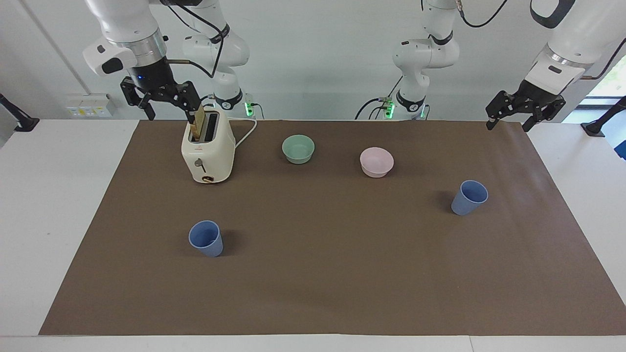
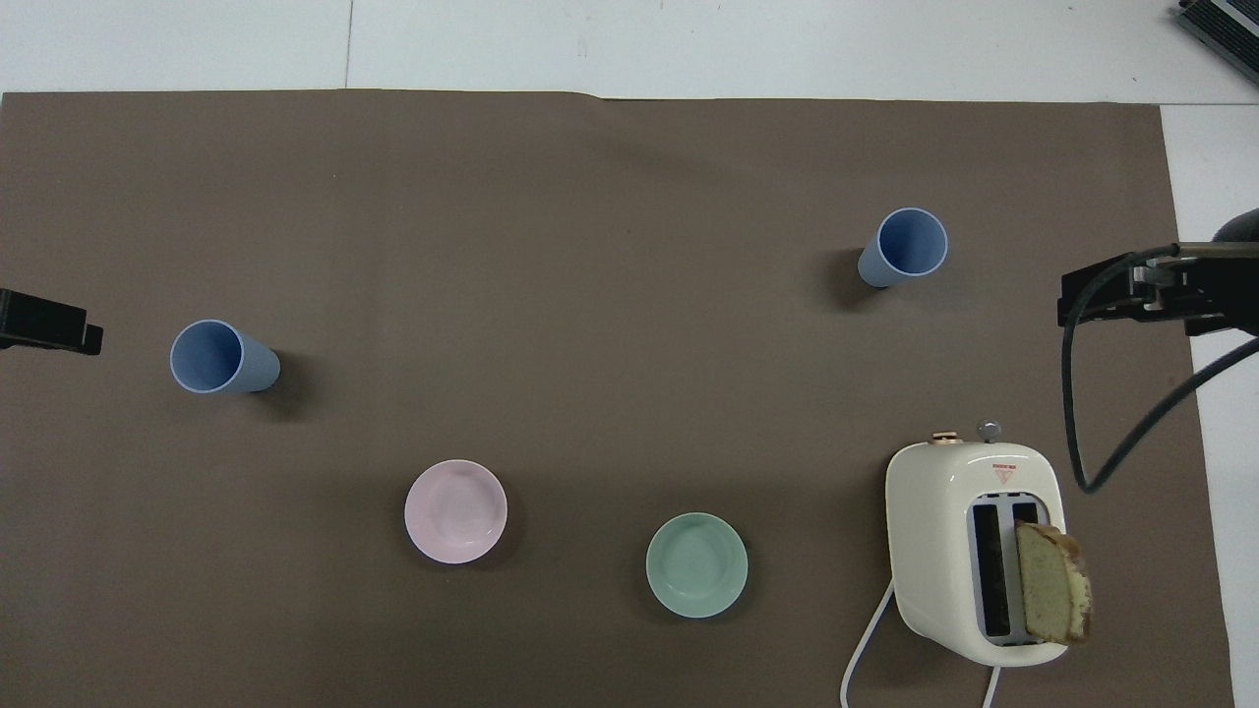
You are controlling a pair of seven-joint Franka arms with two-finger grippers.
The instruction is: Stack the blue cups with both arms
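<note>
Two blue cups stand upright and apart on the brown mat. One blue cup (image 1: 206, 238) (image 2: 903, 247) is toward the right arm's end, farther from the robots than the toaster. The other blue cup (image 1: 469, 197) (image 2: 222, 357) is toward the left arm's end. My right gripper (image 1: 168, 108) (image 2: 1131, 295) hangs open and empty over the mat's edge beside the toaster's top, well away from both cups. My left gripper (image 1: 525, 113) (image 2: 47, 324) hangs open and empty over the mat's corner at its own end.
A cream toaster (image 1: 208, 151) (image 2: 969, 551) with a bread slice (image 2: 1052, 595) sticking out of one slot stands under the right gripper. A pale green bowl (image 1: 298, 148) (image 2: 696, 564) and a pink bowl (image 1: 376, 162) (image 2: 455, 511) sit nearer the robots than the cups.
</note>
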